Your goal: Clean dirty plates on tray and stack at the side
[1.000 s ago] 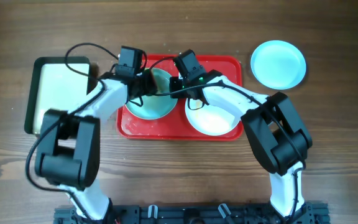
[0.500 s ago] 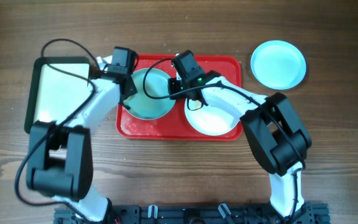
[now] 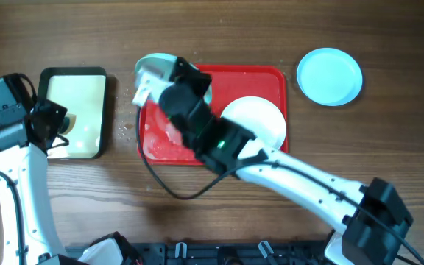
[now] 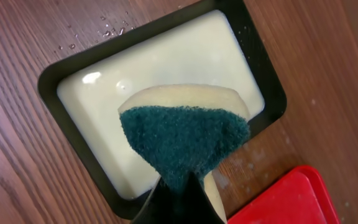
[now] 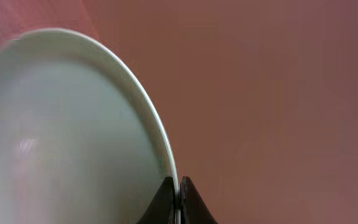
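Right gripper (image 5: 179, 198): jaws narrow, pinching the rim of the light blue plate (image 5: 73, 137) edge-on. Overhead puts that plate (image 3: 153, 70) raised and tilted over the tray's 10 o'clock corner, partly past the rim of the tray (image 3: 234, 68).

Left gripper (image 4: 182, 186): clamped on the sponge (image 4: 185, 130), green scrub face toward the camera, hanging above the cream-filled pan (image 4: 48, 87). The pan sits at 9 o'clock of the tray, on the table (image 3: 389, 162).

Change over the last second: both grippers were working together over this plate while it lay flat in the tray's 9 o'clock half. Now the left arm has swung out to the pan with the sponge, and the right arm has picked the plate up off the tray floor. That half of the tray is bare red, with wet streaks.

Reading: scrubbing of this plate looks finished and carry-off is starting.

Other plates:
- white plate (image 3: 260, 121), flat in the tray's 3 o'clock half, apparently not yet dealt with.
- second light blue plate (image 3: 330, 76), on the table off the tray's 2 o'clock corner, well apart. Likely the stacking spot.

Risk: a thin rim pinch on a wet plate could slip during the long carry toward 2 o'clock.
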